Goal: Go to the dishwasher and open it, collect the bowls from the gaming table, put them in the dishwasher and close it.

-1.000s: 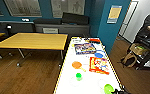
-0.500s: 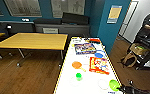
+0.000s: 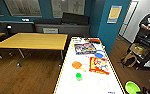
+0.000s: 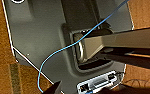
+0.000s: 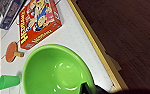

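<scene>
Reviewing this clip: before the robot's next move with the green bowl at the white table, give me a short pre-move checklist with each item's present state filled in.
1. Green bowl in the right gripper: ok by the right wrist view, where a dark finger sits at the bowl's rim.
2. Green bowl clear of the gaming table: cannot tell; in the head view the bowl sits past the table's right edge, height unclear.
3. Green bowl empty: ok, only glossy highlights inside.
4. Other things off the bowl's path: ok; the red box, orange paddle and green cup lie apart from it.
5. Orange bowl located: not ok.
6. Person away from the table: ok, standing far right.
</scene>
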Robot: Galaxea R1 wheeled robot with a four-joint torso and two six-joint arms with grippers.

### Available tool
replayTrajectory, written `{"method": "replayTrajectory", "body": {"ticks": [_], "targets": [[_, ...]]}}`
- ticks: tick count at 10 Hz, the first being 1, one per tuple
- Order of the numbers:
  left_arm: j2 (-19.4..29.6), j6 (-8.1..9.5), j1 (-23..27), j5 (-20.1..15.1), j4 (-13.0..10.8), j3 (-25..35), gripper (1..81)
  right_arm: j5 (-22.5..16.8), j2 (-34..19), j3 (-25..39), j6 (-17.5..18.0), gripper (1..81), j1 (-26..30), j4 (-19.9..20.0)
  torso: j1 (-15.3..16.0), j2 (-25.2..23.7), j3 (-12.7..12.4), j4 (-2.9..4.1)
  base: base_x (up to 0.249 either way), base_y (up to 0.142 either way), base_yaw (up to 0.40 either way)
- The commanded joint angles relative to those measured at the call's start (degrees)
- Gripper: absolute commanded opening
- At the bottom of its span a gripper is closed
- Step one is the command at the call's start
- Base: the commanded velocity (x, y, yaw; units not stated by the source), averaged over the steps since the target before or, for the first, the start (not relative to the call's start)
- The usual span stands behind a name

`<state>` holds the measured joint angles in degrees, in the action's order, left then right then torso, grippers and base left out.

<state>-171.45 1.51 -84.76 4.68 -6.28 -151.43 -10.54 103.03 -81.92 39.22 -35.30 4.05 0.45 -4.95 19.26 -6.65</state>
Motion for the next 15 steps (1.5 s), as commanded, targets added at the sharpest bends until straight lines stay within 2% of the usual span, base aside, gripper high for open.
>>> {"method": "replayTrajectory", "body": {"ticks": [1,3,4,7,9,11,15], "targets": [[2.7,-0.11,2.0,-3.4,-0.5,5.4,81.1,4.9,-9.4,3.2,-0.5,1.0,-18.8,-3.9,0.0,0.0,0.0,0.00,0.000,0.000,0.000],[8.2,0.07,3.0,-3.5,-0.4,14.5,81.1,14.5,-4.4,-3.3,-0.8,1.0,-31.0,-5.6,0.0,0.0,0.0,0.00,0.000,0.000,0.000],[11.3,0.07,3.6,-3.5,-0.5,19.6,81.1,17.7,-1.3,-6.3,-0.8,1.0,-35.5,-6.4,0.0,0.0,0.0,0.00,0.000,0.000,0.000],[27.0,0.33,7.1,-3.5,-0.4,40.3,81.1,26.7,9.6,-16.6,-0.8,1.0,-45.2,-8.9,0.0,0.0,0.0,0.00,0.000,0.000,0.000],[35.5,0.42,9.7,-3.5,0.2,50.3,81.1,29.8,14.9,-21.1,-0.8,1.0,-49.0,-11.2,0.0,0.0,0.0,0.00,0.000,0.000,0.000],[42.1,0.51,12.9,-3.5,0.5,58.7,81.1,31.0,19.4,-24.7,-0.8,1.0,-50.9,-13.3,0.0,0.0,0.0,0.00,0.000,0.000,0.000],[50.1,3.85,21.0,-4.1,0.5,68.6,81.1,31.0,27.2,-30.7,-0.8,1.0,-52.3,-17.1,0.0,0.0,0.0,0.00,0.000,0.000,0.000]]}}
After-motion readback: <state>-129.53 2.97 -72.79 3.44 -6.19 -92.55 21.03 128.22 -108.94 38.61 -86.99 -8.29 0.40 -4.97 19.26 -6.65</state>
